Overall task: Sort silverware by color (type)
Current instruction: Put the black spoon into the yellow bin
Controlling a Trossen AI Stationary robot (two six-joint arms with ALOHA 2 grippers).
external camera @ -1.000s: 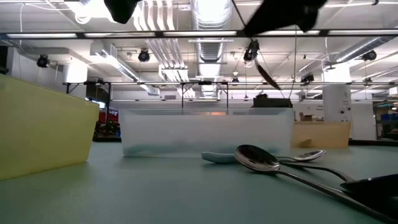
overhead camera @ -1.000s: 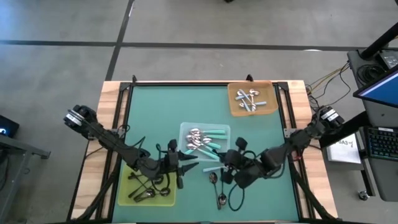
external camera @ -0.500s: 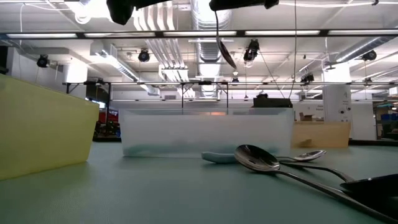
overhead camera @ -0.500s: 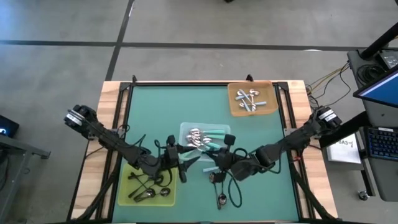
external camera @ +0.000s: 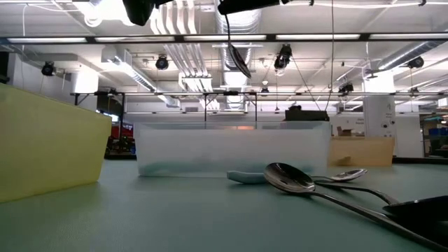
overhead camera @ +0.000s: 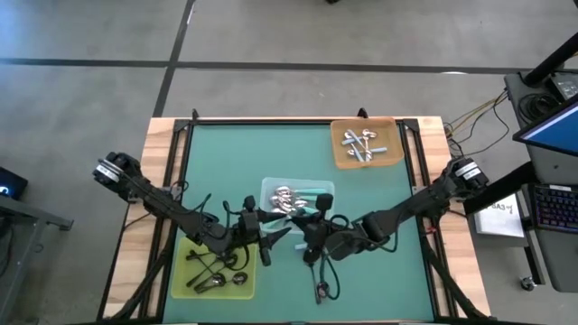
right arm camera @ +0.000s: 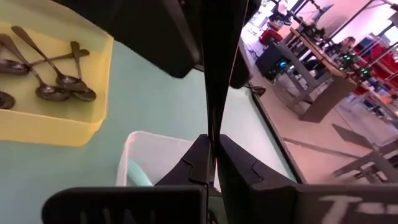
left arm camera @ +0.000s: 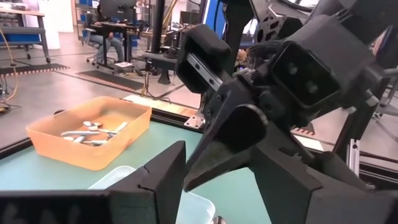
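Note:
A dark spoon [external camera: 238, 60] hangs bowl-down from my right gripper [overhead camera: 312, 237], which is shut on it above the table in front of the clear tray [overhead camera: 298, 200]. My left gripper [overhead camera: 274, 238] is open, just left of it and facing it over the yellow-green tray's [overhead camera: 181, 271] far right corner. That tray holds dark spoons [right arm camera: 59, 81]. The clear tray holds teal-handled spoons [overhead camera: 302, 206], and the orange-brown tray [overhead camera: 366, 162] holds pale ones [overhead camera: 359, 143]. Two dark spoons [external camera: 288, 178] and one with a light blue handle lie flat on the mat. My right gripper pinches the dark spoon by its thin handle [right arm camera: 213, 121], near the free end, between both fingertips [right arm camera: 200, 155]. The spoon is lifted clear and hangs nearly upright below the fingers, its bowl [external camera: 239, 61] lowest.
A loose spoon [overhead camera: 320, 289] lies near the table's near edge, below the right gripper. The wooden frame [overhead camera: 163, 171] borders the green mat. Open mat lies on the far left side. The two grippers are close together at the middle.
My right gripper has moved toward the table's left, toward the left gripper, carrying the dark spoon in the air. The spoon swung from a slant into a nearly upright hang. The left arm stayed where it was.

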